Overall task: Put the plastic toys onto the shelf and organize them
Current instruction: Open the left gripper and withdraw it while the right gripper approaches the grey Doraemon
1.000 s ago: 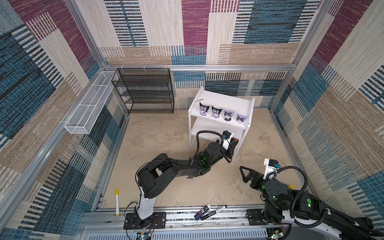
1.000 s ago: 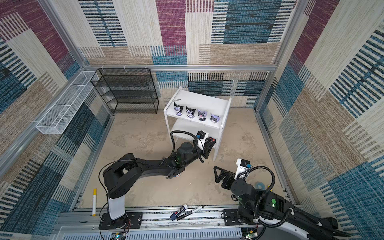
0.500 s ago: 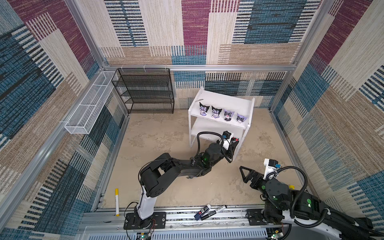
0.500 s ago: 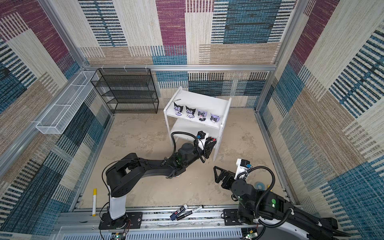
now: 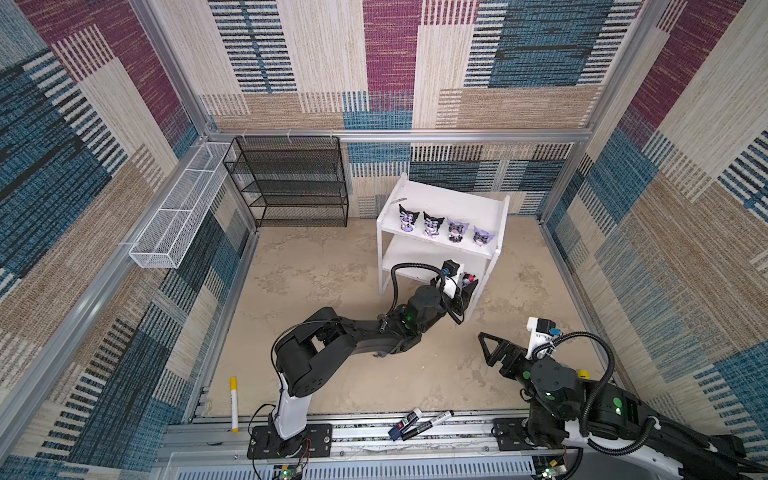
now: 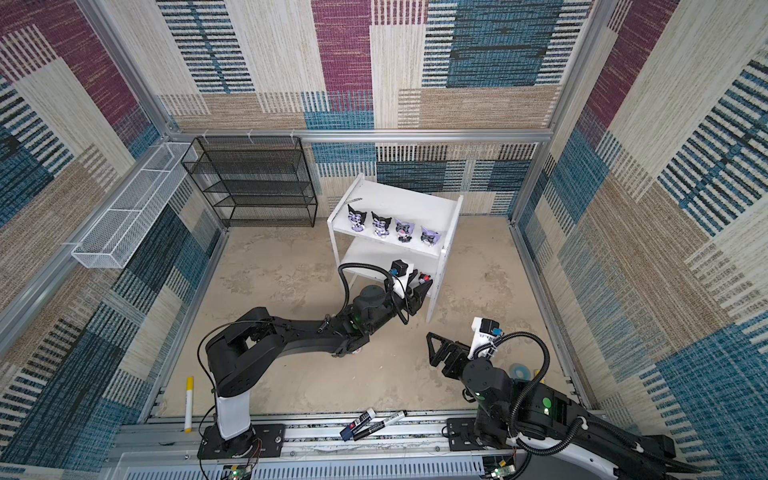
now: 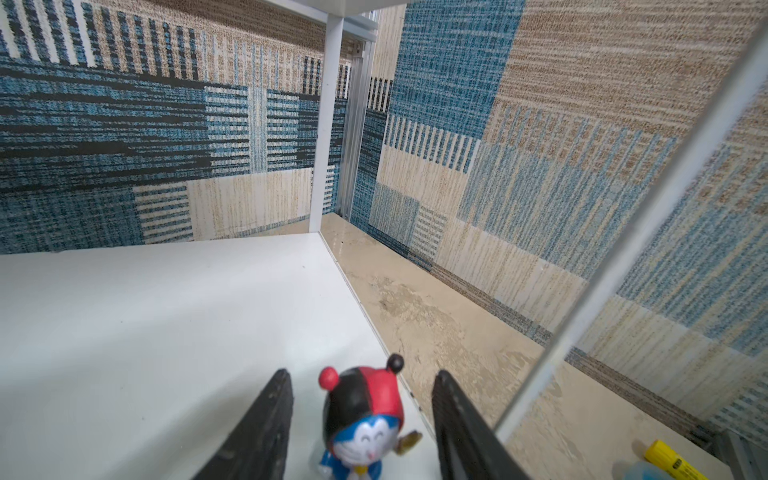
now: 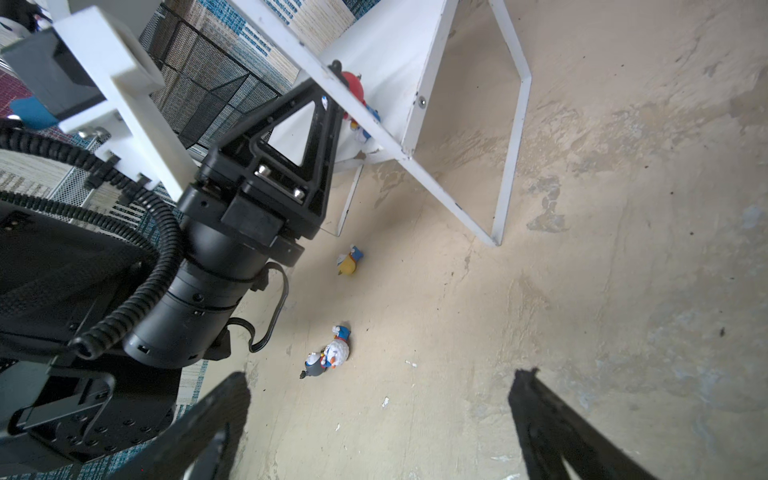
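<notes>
The left gripper [image 7: 362, 376] is sitting at the front right corner of the lower tier of the shelf [image 5: 440, 195]. Its jaws are standing moderately apart, one on each side of the red-and-black-hatted figurine [image 7: 359, 415]. Clear gaps are showing on both sides, so they are gripping nothing. The figurine is standing upright on the white board, facing the wrist camera, close to the board's side edge. The shelf's side leg [image 7: 623, 249] is passing just outside one jaw. To my eye this placement is done, and the way out is straight back along the jaws, since any sideways drift would knock the little thing over or off the edge.

On the upper tier the four hooded figurines [image 5: 432, 224] are standing in a row.

The right gripper [image 8: 382, 376] is hovering over the desk [image 8: 623, 291] with its jaws spread wide and empty. Ahead of it, three small toys are waiting on the desk: a yellow toy [image 8: 350, 262] near the shelf's foot, and a white toy [image 8: 336, 353] touching a grey toy [image 8: 312, 368]. All three seem to be lying on their sides. They are lying close under the left arm [image 5: 365, 332], yet the right jaws are the ones pointing at them.
</notes>
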Motion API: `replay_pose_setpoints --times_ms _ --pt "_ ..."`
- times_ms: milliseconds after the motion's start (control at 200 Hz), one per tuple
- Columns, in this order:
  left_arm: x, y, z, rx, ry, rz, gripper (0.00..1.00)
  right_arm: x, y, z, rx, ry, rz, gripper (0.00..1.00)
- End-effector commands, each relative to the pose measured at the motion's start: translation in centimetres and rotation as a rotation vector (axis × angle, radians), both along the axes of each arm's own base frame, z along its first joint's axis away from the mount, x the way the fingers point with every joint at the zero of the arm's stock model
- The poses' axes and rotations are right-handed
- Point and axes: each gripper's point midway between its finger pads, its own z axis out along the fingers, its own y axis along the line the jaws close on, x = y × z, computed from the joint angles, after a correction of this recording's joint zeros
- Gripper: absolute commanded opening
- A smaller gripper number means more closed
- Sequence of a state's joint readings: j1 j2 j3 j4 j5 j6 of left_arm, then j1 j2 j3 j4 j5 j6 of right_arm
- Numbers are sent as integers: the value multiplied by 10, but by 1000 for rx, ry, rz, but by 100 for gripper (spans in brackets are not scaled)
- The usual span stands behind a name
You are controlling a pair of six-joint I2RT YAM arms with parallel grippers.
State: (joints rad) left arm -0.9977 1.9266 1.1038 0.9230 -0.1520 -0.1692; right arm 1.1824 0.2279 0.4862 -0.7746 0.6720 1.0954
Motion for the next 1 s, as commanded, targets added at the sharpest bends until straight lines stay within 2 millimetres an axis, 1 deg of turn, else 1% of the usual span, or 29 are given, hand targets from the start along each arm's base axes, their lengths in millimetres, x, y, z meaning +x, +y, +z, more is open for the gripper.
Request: replay_pose_setpoints --times_ms 0,115,150,175,210,245,331,361,436,541,551,606,626,656,691,716,746,786,907,997 --pt "-1 6 16 -20 -39 17 59 1 5 6 24 -16 12 100" --pt "-5 15 26 -14 -56 22 71 1 7 7 19 -23 25 100" --pt "-8 18 27 -4 -55 22 74 0 8 7 16 -26 32 100" --pt "-10 22 31 -2 -57 22 74 1 9 8 17 -30 35 100" --pt "-12 27 30 7 -51 28 76 1 10 9 13 -35 42 100" --pt "-15 34 34 9 -51 33 77 1 12 10 12 -43 49 100" --pt "-26 53 35 26 -37 41 80 0 18 13 1 -63 82 100" --pt "-30 61 33 38 -24 44 81 0 21 14 -5 -72 97 100" --pt "-42 83 25 72 15 57 87 -1 30 14 -30 -86 141 100" --pt "-59 119 11 115 79 86 89 -3 51 10 -74 -91 227 100" --pt "-61 123 5 137 97 90 90 -3 54 9 -77 -90 237 100" --pt "-72 144 -6 162 142 106 91 -4 69 1 -97 -79 286 100" --pt "-75 151 -10 173 158 114 94 -5 75 -1 -100 -75 306 100" --pt "-80 161 -14 185 182 126 94 -6 85 -11 -130 -56 342 100" --pt "-87 174 -21 205 213 137 95 -7 97 -17 -135 -44 378 100" --pt "-91 182 -23 215 230 144 96 -8 103 -25 -151 -25 398 100" --pt "-96 193 -28 225 253 159 99 -9 112 -32 -157 -9 420 100" --pt "-101 206 -36 249 286 180 99 -10 122 -41 -166 15 448 99" --pt "-117 238 -48 286 339 219 99 -9 148 -57 -169 43 502 93" --pt "-122 264 -58 288 383 295 99 -4 163 -66 -181 52 510 86"
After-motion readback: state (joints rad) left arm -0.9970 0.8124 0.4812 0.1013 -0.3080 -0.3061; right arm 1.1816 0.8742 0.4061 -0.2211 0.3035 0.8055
